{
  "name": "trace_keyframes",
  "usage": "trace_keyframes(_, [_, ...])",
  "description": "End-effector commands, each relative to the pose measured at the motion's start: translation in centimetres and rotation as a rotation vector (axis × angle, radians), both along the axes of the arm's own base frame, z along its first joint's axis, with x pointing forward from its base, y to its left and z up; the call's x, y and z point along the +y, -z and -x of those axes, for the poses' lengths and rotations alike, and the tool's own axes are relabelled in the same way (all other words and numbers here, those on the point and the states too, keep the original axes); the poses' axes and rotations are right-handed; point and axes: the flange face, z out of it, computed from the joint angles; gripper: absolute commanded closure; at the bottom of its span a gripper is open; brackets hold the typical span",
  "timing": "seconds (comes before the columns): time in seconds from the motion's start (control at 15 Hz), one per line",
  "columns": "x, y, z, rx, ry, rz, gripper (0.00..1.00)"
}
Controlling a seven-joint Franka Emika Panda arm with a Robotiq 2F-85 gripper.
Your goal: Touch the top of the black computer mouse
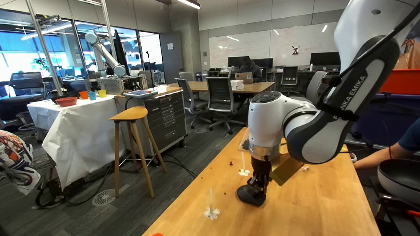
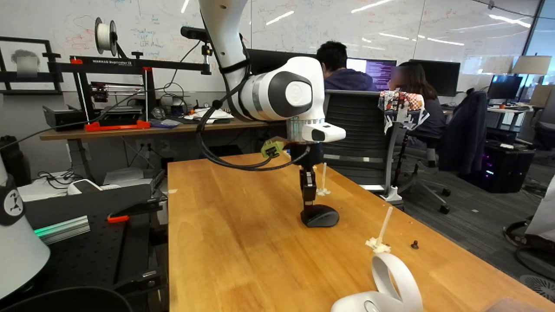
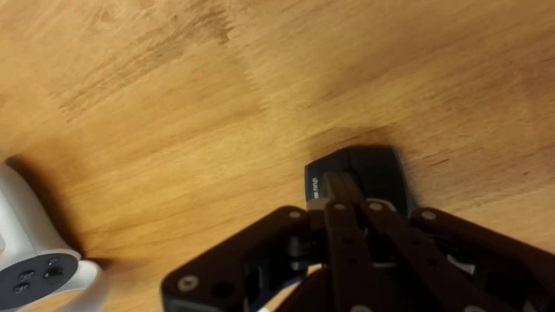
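Observation:
The black computer mouse lies on the wooden table below my gripper. In an exterior view the mouse sits flat, with my gripper pointing straight down at its top near one end. In the wrist view my gripper's fingertips are together, with nothing seen between them, and overlap the top of the mouse. The fingers hide part of the mouse. The tips look at or very close to its surface; exact contact cannot be told.
The wooden table carries upright thin white sticks on taped bases, also in an exterior view. A white controller with a ring handle lies on the table; it shows in the wrist view. A small dark peg stands near the edge.

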Motion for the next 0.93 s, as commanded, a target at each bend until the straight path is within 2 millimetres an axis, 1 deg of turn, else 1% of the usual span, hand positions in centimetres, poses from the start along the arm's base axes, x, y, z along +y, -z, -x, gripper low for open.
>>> trace_keyframes(0.0, [-0.1,0.5,-0.7,-0.013,0.018,0.000,1.00])
trace_keyframes(0.27, [-0.3,1.2,-0.6,-0.004,0.029,-0.002,1.00])
trace_keyframes(0.6, [-0.3,1.0,-0.6,-0.006,0.036,-0.009,1.00])
trace_keyframes(0.8, [0.2,-0.2,-0.6,-0.019,0.026,-0.024,1.00])
trace_keyframes(0.87, [0.6,-1.3,-0.6,-0.033,0.017,-0.033,1.00])
